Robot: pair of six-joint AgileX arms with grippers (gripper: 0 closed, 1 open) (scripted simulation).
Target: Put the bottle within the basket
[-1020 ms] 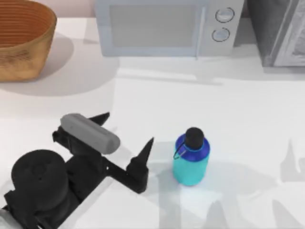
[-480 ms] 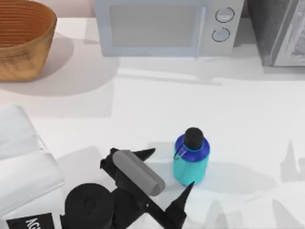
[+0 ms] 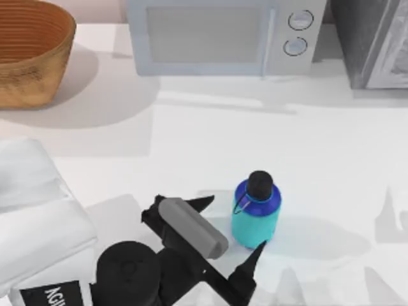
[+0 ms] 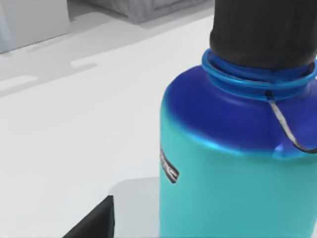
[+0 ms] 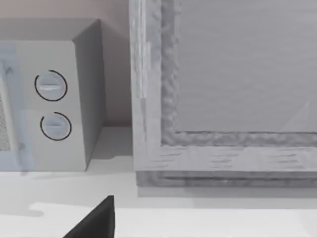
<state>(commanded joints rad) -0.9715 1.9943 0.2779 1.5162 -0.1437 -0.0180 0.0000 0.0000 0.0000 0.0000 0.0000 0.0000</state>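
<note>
Since half a second ago my left tool (image 3: 227,237) has crept a little further toward the bottle (image 3: 255,213), and since a second ago it has swung across from the tabletop's left side; its two dark fingers (image 3: 196,204) stand spread wide, gripping nothing; one tip lies just beside the bottle's left flank, the other near the foot of the bottle at its front; whether either tip touches the cyan body I cannot tell; the bottle stands upright on the white tabletop (image 3: 319,159) near the middle, black cap up, thin loop strap hanging at its shoulder; from the left wrist view the bottle (image 4: 237,158) looms very close; the basket (image 3: 32,54) sits at the far left corner, well apart from the bottle; a microwave (image 3: 223,35) stands along the back edge; the right wrist view faces the microwave (image 5: 49,99) and a grey cabinet (image 5: 228,89); of the right tool's state I cannot tell.
</note>
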